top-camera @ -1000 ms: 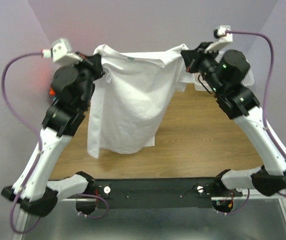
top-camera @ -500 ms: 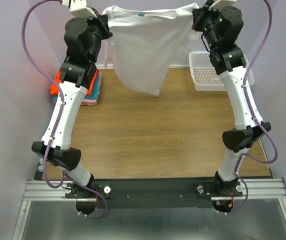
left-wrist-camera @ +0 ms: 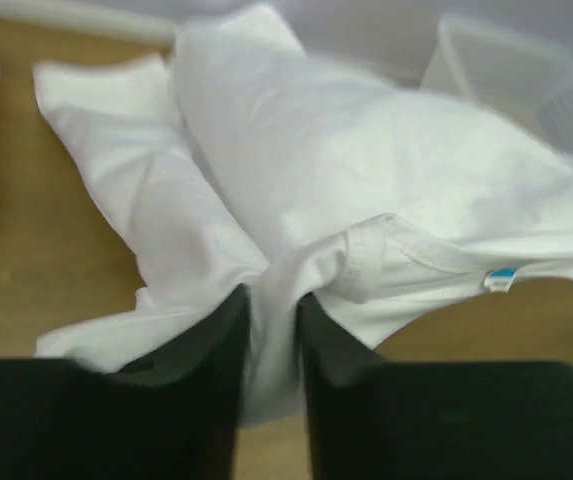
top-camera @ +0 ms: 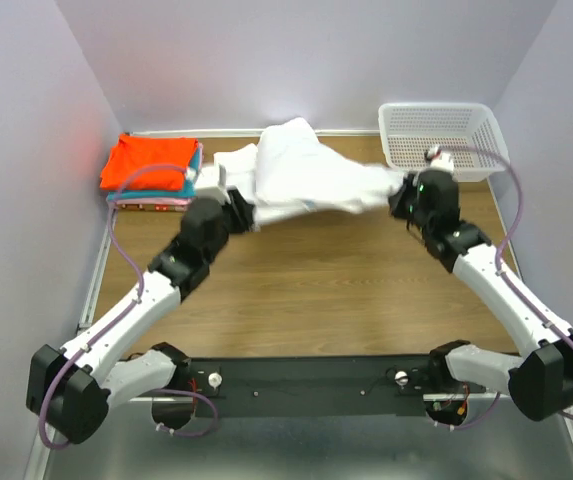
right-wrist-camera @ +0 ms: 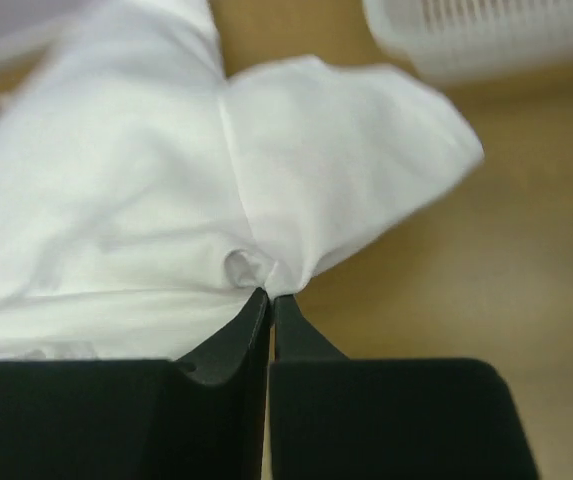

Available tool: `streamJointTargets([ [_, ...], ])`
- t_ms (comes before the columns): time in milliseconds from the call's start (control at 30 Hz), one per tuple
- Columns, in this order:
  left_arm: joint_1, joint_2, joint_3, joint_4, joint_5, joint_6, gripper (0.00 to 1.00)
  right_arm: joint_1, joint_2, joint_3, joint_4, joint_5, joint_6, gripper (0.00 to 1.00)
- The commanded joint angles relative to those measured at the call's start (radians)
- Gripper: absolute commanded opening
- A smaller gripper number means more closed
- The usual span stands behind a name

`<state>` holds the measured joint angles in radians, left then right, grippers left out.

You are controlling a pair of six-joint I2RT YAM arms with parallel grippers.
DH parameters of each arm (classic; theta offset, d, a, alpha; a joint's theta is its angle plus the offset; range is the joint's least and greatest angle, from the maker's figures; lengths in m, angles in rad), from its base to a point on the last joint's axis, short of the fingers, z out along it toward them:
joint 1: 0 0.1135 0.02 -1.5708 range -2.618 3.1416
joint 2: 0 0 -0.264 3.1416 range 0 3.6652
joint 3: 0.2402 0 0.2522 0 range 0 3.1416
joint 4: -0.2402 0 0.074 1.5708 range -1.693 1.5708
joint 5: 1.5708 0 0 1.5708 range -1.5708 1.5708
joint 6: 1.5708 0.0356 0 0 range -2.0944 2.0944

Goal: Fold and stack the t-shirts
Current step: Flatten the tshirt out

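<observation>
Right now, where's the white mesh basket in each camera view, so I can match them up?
Top external: basket at upper right, near the back wall.
Left wrist: basket in the upper right corner, blurred.
Right wrist: basket along the top right edge.
Shared landmark: the white t-shirt, left of it in all three.

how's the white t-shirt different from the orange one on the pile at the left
The plain white cloth t-shirt is held loose and rumpled above the wooden table; the orange-red folded cloth t-shirt is a neat flat rectangle. The white one is up in the air; the orange-red one tops a pile of folded shirts. The right hand pinches the white one; no hand holds the orange-red one. Both are soft cloth.
</observation>
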<state>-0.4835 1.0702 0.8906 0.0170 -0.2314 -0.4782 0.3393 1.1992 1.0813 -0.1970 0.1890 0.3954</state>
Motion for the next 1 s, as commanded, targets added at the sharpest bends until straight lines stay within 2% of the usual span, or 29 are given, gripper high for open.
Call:
streamJointTargets([
  [0, -0.136, -0.147, -0.264, -0.041, -0.129, -0.258, 0.98, -0.017, -0.183, -0.408, -0.050, 0.083, 0.230, 0.24],
  [100, -0.228, -0.222, -0.367, -0.159, -0.100, -0.408, 0.98, -0.017, -0.321, -0.518, -0.122, 0.070, 0.288, 0.71],
  [133, -0.245, -0.246, -0.367, -0.228, -0.109, -0.434, 0.98, -0.019, -0.345, -0.511, -0.145, 0.082, 0.293, 0.95],
  [167, -0.283, -0.256, -0.354, -0.259, -0.111, -0.456, 0.98, -0.017, -0.371, -0.500, -0.169, 0.089, 0.292, 1.00],
  [267, -0.320, -0.277, -0.290, -0.354, -0.141, -0.473, 0.98, -0.017, -0.437, -0.466, -0.174, 0.080, 0.281, 1.00],
  [400, -0.333, -0.237, -0.240, -0.347, -0.175, -0.448, 0.98, -0.016, -0.415, -0.417, -0.174, -0.026, 0.231, 1.00],
  [533, -0.333, -0.060, -0.164, -0.319, -0.220, -0.401, 0.98, -0.017, -0.320, -0.400, -0.176, -0.085, 0.192, 1.00],
  [700, -0.329, 0.167, -0.007, -0.376, -0.235, -0.382, 0.98, -0.014, -0.193, -0.405, -0.151, -0.155, 0.185, 1.00],
  [867, -0.320, 0.262, 0.010, -0.281, -0.148, -0.329, 0.98, -0.014, -0.138, -0.420, -0.125, -0.207, 0.172, 1.00],
  [967, -0.317, 0.309, 0.019, -0.305, -0.141, -0.350, 0.98, -0.010, -0.109, -0.429, -0.114, -0.221, 0.171, 1.00],
])
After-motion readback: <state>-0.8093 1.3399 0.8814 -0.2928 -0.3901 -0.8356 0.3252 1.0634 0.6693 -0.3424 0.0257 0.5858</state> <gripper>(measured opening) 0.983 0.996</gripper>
